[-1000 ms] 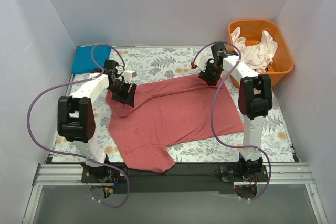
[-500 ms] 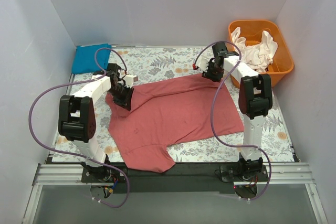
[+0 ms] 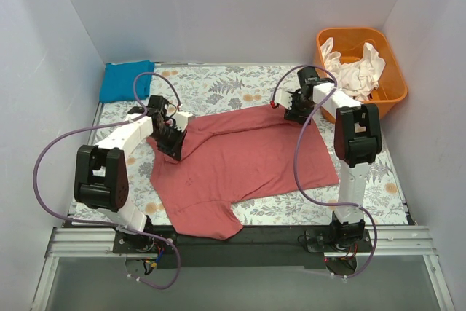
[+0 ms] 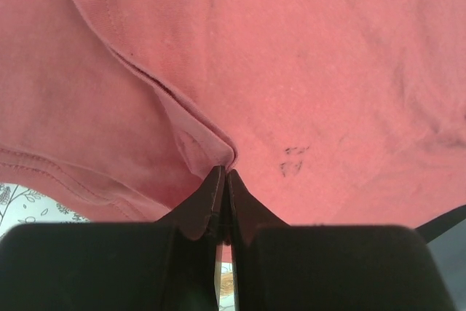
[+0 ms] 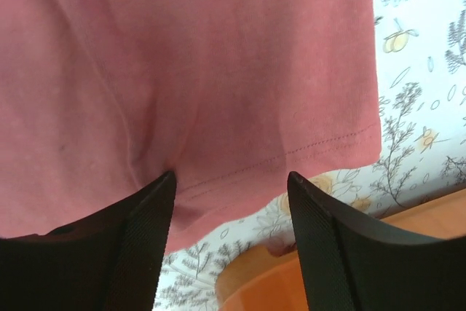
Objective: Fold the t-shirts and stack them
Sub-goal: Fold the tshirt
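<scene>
A red t-shirt [image 3: 247,154] lies spread on the floral table cover, one sleeve hanging toward the near edge. My left gripper [image 3: 173,142] sits at the shirt's left side, by the collar end. In the left wrist view it [image 4: 224,171] is shut on a small raised fold of the red t-shirt [image 4: 328,71]. My right gripper [image 3: 294,113] hovers over the shirt's far right corner. In the right wrist view it [image 5: 230,178] stands open, its fingers straddling the stitched hem of the shirt [image 5: 218,56] with nothing pinched.
An orange basket [image 3: 397,85] holding crumpled white t-shirts [image 3: 355,71] stands at the back right, just beyond my right gripper. The basket's rim [image 5: 291,282] also shows in the right wrist view. A folded blue cloth [image 3: 125,81] lies at the back left corner. Walls enclose three sides.
My left gripper closed onto a fold of the red shirt. My right gripper shifted slightly right along the far hem and spread its jaws wider.
</scene>
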Motion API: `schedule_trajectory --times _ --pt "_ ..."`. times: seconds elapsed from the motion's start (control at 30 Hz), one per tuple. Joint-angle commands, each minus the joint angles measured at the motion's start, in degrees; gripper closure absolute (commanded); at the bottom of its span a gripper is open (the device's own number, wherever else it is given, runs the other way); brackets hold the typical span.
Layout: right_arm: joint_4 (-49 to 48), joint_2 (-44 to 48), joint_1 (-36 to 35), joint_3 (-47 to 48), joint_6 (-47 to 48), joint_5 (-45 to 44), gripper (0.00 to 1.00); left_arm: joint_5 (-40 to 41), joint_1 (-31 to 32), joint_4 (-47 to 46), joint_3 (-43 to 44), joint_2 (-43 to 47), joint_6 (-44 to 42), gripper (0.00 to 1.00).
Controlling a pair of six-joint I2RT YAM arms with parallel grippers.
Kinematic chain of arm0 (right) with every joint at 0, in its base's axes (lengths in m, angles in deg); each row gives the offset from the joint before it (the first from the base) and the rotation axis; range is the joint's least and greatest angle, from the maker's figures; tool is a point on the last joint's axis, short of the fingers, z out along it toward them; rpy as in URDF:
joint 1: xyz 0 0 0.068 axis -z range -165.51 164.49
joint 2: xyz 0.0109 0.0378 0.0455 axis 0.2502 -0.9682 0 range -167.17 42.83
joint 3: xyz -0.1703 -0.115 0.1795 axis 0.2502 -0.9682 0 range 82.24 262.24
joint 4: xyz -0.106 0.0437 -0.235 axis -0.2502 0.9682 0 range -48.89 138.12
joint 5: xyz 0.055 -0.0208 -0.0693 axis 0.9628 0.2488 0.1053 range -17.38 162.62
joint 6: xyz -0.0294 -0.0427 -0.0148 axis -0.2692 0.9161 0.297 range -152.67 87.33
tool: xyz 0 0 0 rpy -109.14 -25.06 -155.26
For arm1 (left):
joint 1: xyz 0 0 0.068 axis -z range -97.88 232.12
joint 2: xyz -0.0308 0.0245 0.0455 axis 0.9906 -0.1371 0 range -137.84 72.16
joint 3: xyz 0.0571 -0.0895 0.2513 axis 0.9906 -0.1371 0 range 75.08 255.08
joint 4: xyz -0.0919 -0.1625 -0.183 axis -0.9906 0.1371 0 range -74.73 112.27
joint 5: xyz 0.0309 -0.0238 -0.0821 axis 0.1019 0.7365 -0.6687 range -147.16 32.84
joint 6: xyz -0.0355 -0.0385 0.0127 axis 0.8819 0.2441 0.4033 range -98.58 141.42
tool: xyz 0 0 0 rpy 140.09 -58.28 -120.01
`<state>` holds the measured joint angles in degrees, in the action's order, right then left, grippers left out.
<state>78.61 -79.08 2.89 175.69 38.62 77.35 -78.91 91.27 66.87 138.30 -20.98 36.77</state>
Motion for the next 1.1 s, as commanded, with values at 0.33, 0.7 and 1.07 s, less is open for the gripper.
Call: schedule_trajectory --times 0.33,0.7,1.07 --pt "1.4 -0.1 1.0 1.4 4.0 1.1 0.36 8.0 5.6 -6.2 -11.7 11.6 -13.9 0.68" --pt "3.1 5.1 2.7 1.6 3.3 6.4 0.34 0.4 2.6 -9.3 4.5 1.7 6.0 0.55" --pt "4.6 3.5 3.1 0.4 3.5 9.7 0.24 2.6 0.0 -10.5 16.6 -14.7 19.3 0.55"
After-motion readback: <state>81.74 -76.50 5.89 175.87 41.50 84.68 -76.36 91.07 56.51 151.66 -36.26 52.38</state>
